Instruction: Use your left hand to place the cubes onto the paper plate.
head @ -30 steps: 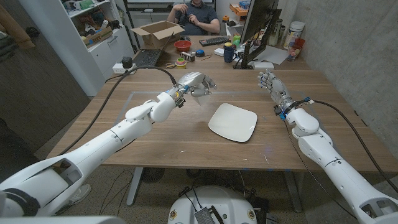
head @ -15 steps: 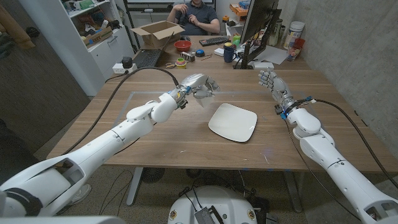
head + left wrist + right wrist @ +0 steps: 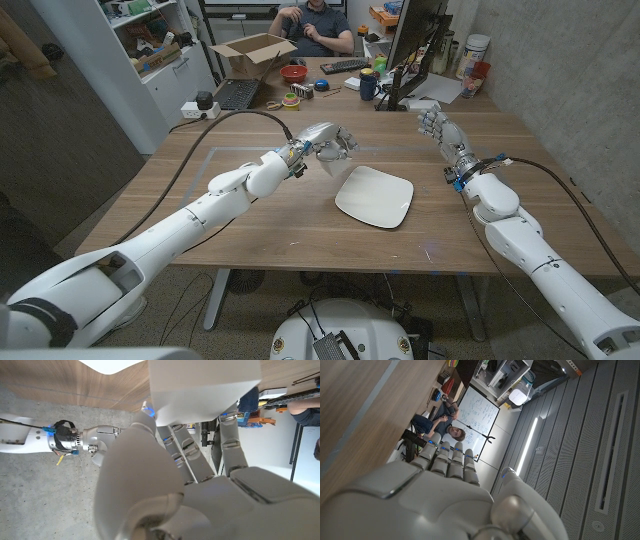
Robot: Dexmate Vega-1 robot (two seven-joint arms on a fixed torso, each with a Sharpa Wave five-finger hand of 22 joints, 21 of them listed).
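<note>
Cube point(image 3: 205, 387) grasped in left robot hand point(image 3: 328, 141), beside plate point(image 3: 375, 196); right robot hand point(image 3: 440, 128) released, fingers apart.

White cube point(image 3: 205, 387) held in the left hand's fingers point(image 3: 187, 452), raised above the counter near the plate's far-left corner, white square paper plate point(image 3: 375, 196) lying flat mid-counter, nothing on it

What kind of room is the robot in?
Probably an office or lab. Behind the wooden table a person sits at a desk with a keyboard and a monitor, and shelves stand nearby.
</note>
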